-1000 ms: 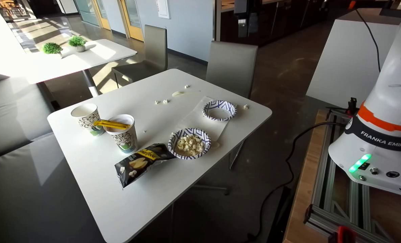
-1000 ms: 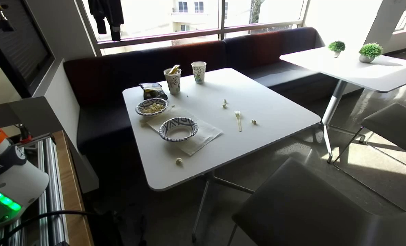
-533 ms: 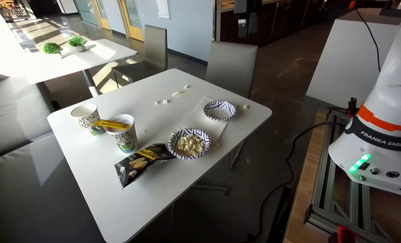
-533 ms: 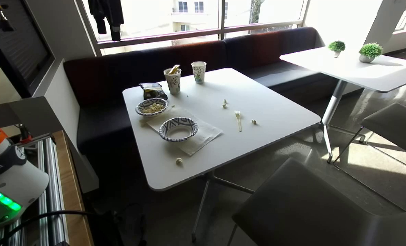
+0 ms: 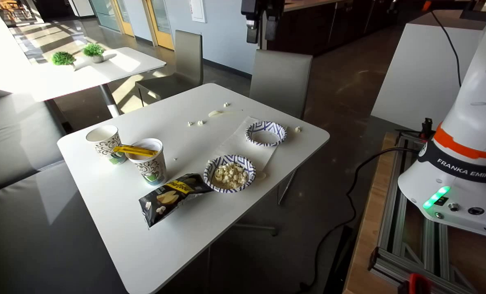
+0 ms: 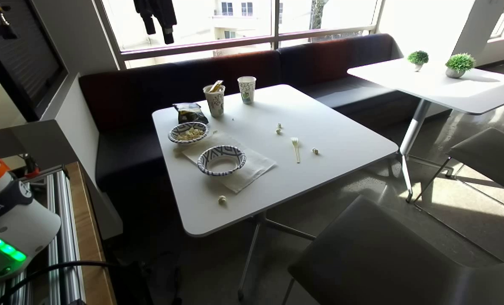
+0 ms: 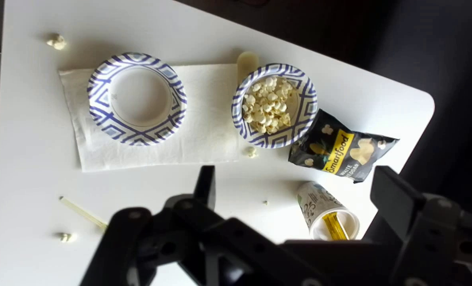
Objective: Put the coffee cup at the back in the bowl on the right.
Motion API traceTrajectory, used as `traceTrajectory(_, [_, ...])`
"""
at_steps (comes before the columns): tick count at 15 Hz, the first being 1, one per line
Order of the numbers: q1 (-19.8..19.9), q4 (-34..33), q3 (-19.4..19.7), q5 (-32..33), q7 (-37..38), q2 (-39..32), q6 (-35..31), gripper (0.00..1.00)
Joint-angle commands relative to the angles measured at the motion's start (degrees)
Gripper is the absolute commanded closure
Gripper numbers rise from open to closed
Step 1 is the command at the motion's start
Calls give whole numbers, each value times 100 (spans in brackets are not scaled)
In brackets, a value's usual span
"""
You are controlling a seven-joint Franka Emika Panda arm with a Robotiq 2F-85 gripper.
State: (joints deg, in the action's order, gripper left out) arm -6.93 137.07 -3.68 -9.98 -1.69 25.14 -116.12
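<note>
Gripper (image 7: pixel 295 178) hangs high above the table (image 5: pixel 144 253), fingers (image 7: pixel 394 202) spread wide with only air between them, while the coffee cup (image 6: pixel 246 90) stands upright near the yellow-strip cup (image 6: pixel 215 102), well apart from the striped bowl (image 7: pixel 140 95) that sits partly on the napkin (image 7: pixel 208 119) near the popcorn bowl (image 7: pixel 307 101).

"What can you make out from there?"

"In an exterior view I get a window (image 6: pixel 245 25) above a long padded bench (image 6: pixel 262 65), and sunlight (image 6: pixel 459 195) on part of the floor (image 6: pixel 379 182)."

"And beyond that?"

"In an exterior view I see a blue-grey wall (image 5: pixel 230 38) beside yellow-framed doors (image 5: pixel 164 39), two grey chairs (image 5: pixel 282 79) in front."
</note>
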Motion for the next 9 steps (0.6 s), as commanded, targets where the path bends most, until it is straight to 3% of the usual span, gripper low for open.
traceTrajectory(1, [-126,-477,-189,-288,211,-868,-524,0])
traceTrajectory(5, [-133,-1157,-219,-883,720,-1765,-1223,0])
traceTrajectory(9, [-67,-2395,-252,-1314,1308,-2974,-1419,0])
